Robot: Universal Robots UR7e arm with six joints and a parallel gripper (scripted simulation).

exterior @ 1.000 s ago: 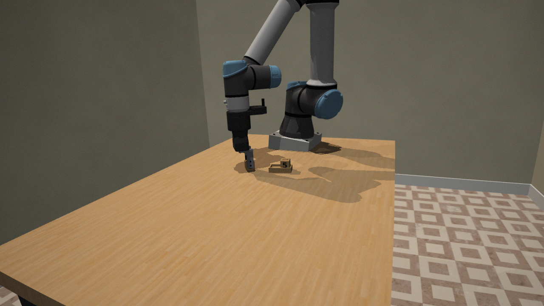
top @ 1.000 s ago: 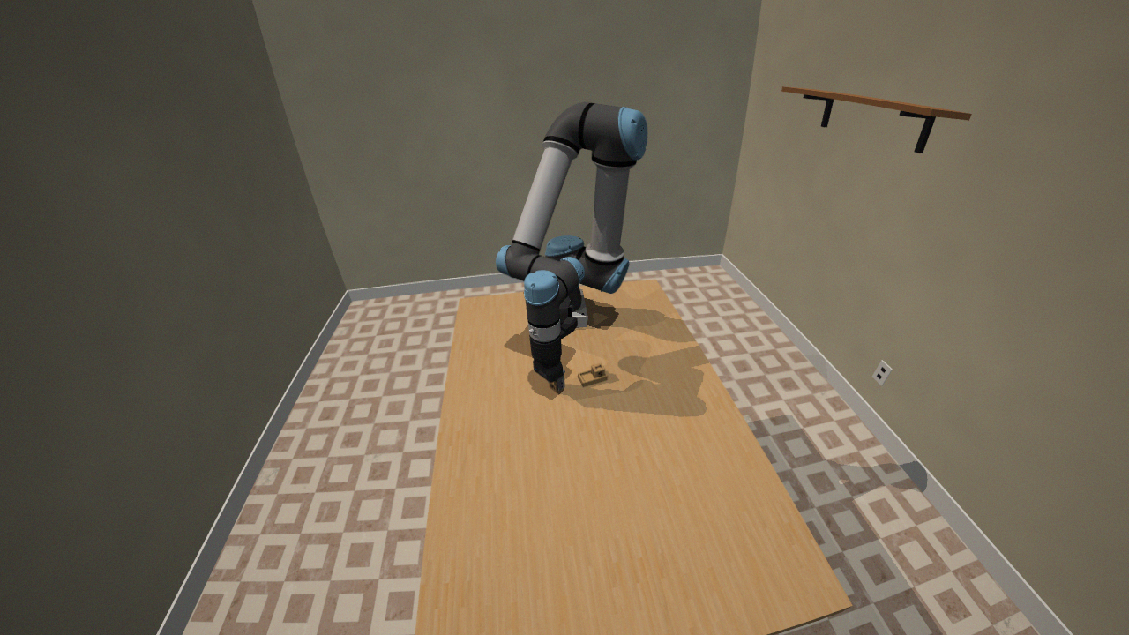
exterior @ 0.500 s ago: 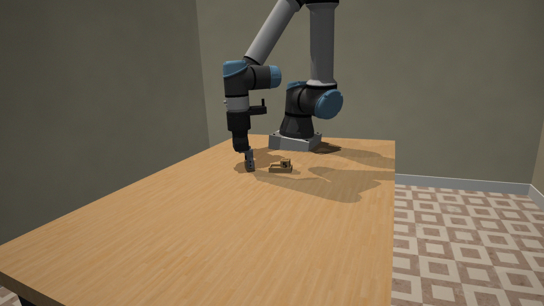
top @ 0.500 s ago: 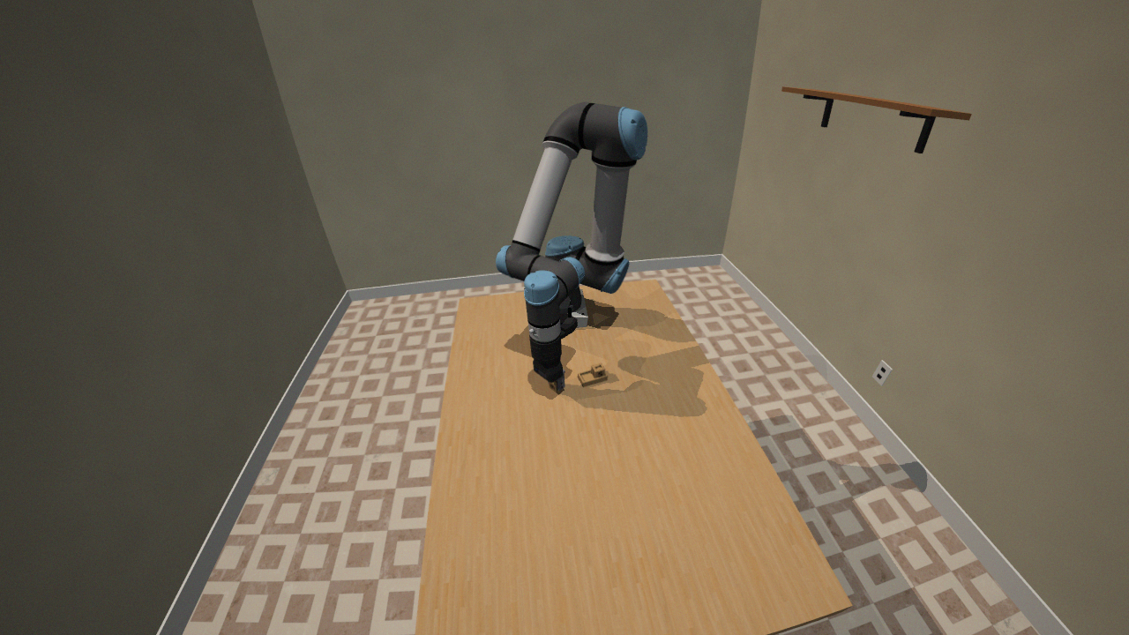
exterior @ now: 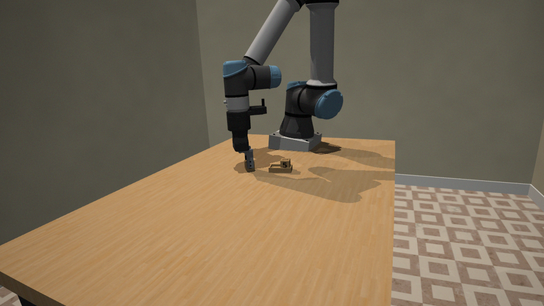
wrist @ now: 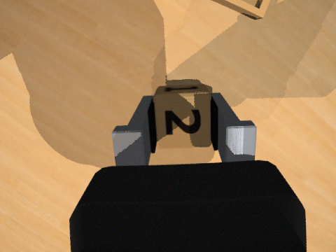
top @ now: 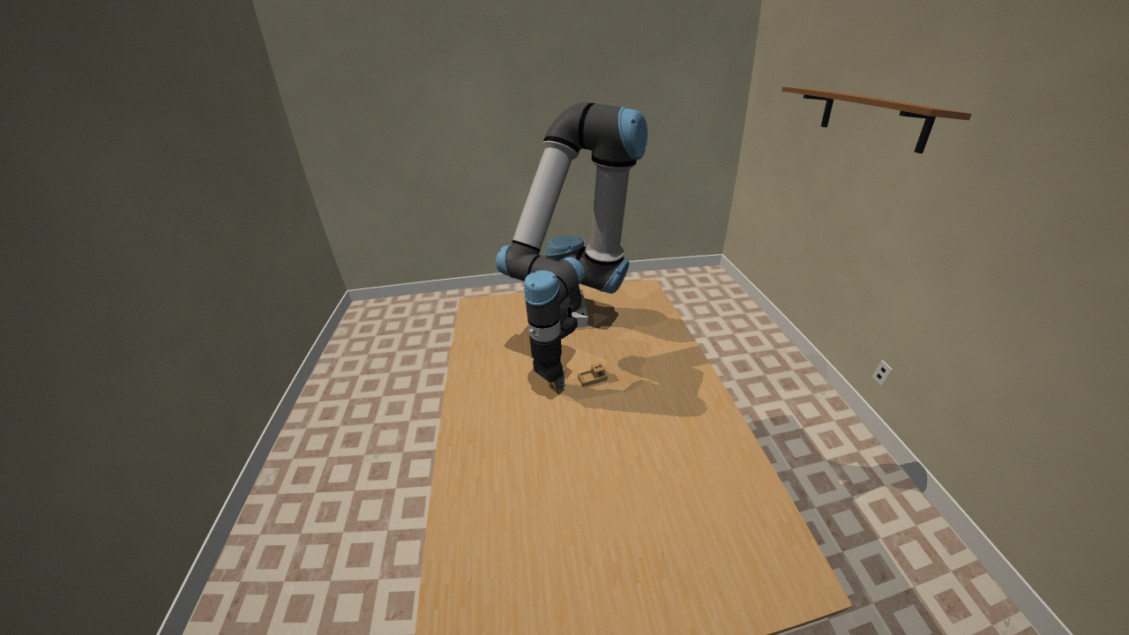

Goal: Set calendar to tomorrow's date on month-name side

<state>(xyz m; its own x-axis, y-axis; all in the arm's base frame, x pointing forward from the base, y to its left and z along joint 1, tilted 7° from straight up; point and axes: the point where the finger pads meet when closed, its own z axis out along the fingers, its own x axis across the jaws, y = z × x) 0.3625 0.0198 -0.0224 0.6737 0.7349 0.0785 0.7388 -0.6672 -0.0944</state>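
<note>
"What's the robot doing over there?"

"Its hand (top: 557,385) (exterior: 249,166) (wrist: 182,112) is pointing down, low over the desk (top: 616,489) (exterior: 243,228) (wrist: 45,196). The fingers are standing about half open, and they're gripping a wooden cube (wrist: 183,122) by two sides, a black 2 showing."

"And the calendar?"

"Its tray (top: 593,381) (exterior: 280,171) (wrist: 241,7) is sitting flat on the desk, near the hand. The other cube (top: 598,370) (exterior: 284,163) is standing in one end, showing a 5."

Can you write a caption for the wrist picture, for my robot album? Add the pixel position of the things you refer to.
The gripper (wrist: 182,112) holds a cube (wrist: 175,129) marked 2, near the tray's corner (wrist: 257,15).
</note>
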